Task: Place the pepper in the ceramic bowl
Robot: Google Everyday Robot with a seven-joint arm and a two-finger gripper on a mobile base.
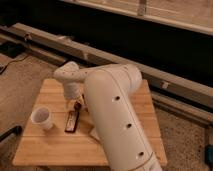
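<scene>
One view. The gripper (74, 96) sits low over the table (55, 146), just above the pepper (77, 105) — a small red bit at the dark bar's (72, 121) far end, right of the white cup (41, 118). Probably positioned for pickup; grip state cannot be told. The ceramic bowl isn't discernible — the arm (117, 115) likely covers it.

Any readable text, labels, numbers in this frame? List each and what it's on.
No text can be read.
Red markings on the dark bar lying on the wooden table: too blurred to read.
No print shows on the white cup.
No label shows on the gripper, low over the table at the bar's far end.
</scene>
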